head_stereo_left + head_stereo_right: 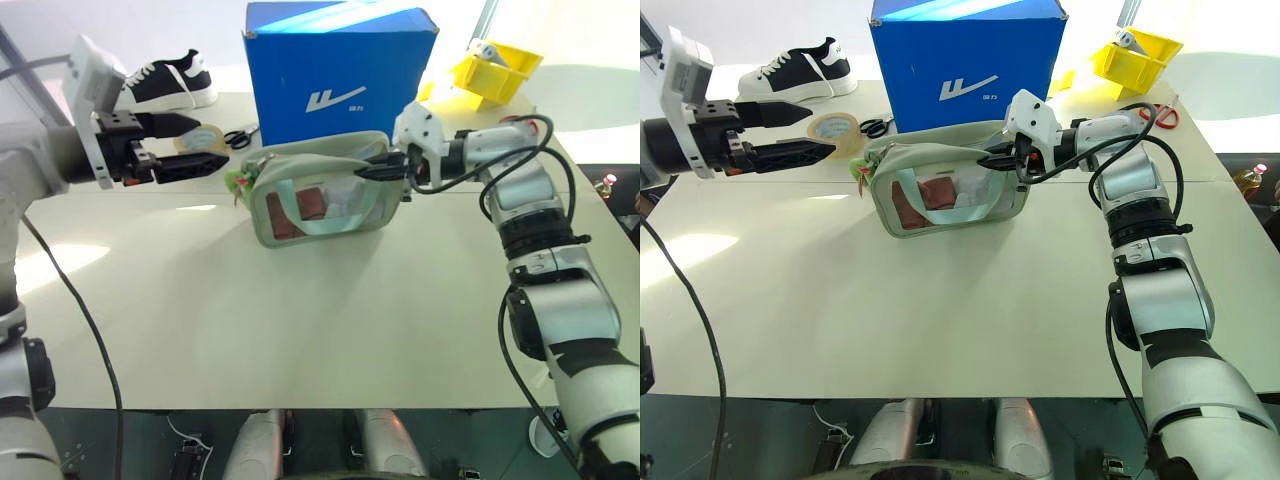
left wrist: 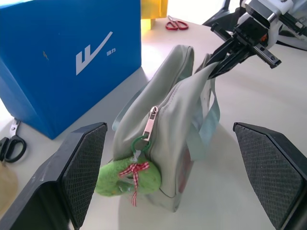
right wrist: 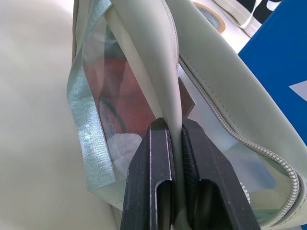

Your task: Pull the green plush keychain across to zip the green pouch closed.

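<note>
The green pouch (image 1: 320, 195) stands on the table in front of the blue box, its clear window showing red and teal contents. Its top gapes between the two fabric sides. The green plush keychain (image 2: 128, 178) hangs from the zipper pull (image 2: 150, 123) at the pouch's left end (image 1: 238, 180). My right gripper (image 1: 372, 168) is shut on the pouch's fabric rim at its right end, with the fabric pinched between both fingers (image 3: 153, 158). My left gripper (image 1: 212, 142) is open, level with the keychain and a short way to its left, not touching it.
A large blue cardboard box (image 1: 335, 70) stands right behind the pouch. A tape roll (image 1: 200, 138), black scissors (image 1: 240, 135) and a black-and-white shoe (image 1: 165, 80) lie behind my left gripper. Yellow bins (image 1: 495, 70) and red scissors (image 1: 1155, 115) sit at the back right.
</note>
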